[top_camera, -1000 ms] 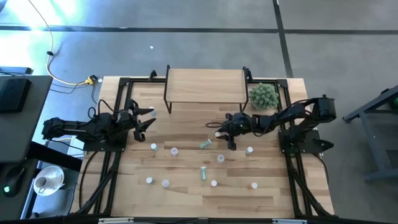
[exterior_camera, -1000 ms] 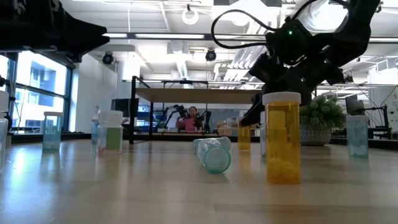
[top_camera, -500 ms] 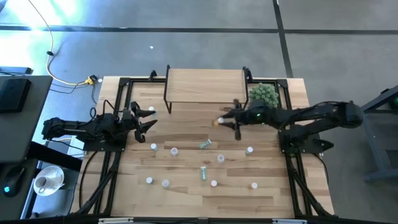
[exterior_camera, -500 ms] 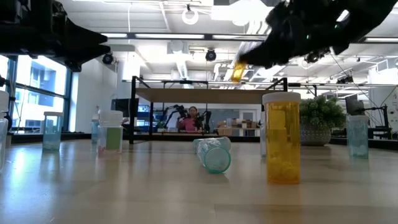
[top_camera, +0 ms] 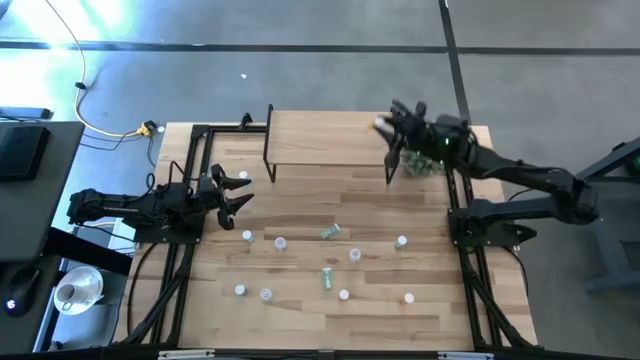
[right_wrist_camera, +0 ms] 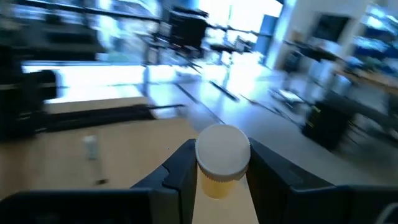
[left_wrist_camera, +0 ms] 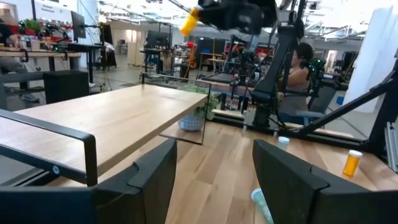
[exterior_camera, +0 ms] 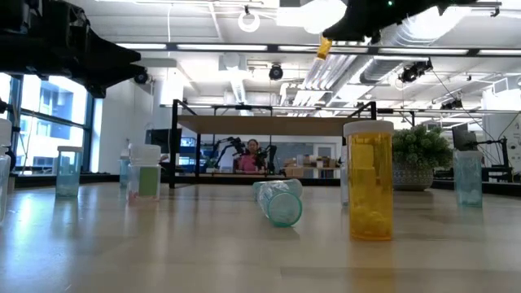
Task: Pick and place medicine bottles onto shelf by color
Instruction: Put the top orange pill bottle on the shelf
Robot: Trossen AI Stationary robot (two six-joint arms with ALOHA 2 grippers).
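Observation:
A small orange medicine bottle (top_camera: 380,124) with a white cap hangs high over the right end of the shelf (top_camera: 325,135), a light-wood board on black legs at the table's far side. My right gripper (top_camera: 388,128) is shut on it. The held bottle also shows in the low view (exterior_camera: 323,49) and the left wrist view (left_wrist_camera: 189,20). My left gripper (top_camera: 236,192) waits open at the table's left, clear of everything. Several bottles stand on the tabletop on their bases, among them an orange one (top_camera: 409,297). Two green ones (top_camera: 330,232) (top_camera: 327,278) lie on their sides. My right gripper pinches the orange bottle's body just under its white cap (right_wrist_camera: 214,185) between its two fingers. The fingers (right_wrist_camera: 180,168) reach about level from the table's right side. The bottle is lifted clear above the shelf and sits tilted, its cap (right_wrist_camera: 222,149) standing past the fingertips.
A spiky green plant ball (top_camera: 428,162) sits to the right of the shelf, partly under my right arm. In the low view a large orange bottle (exterior_camera: 370,183) and a lying clear-green one (exterior_camera: 281,203) stand close. Black frame rails run along both table sides.
My right gripper has risen from the middle of the table and gone toward the far edge, over the shelf's right end, tipping from pointing down to about level. The orange bottle has come up with it, lifted clear of the table.

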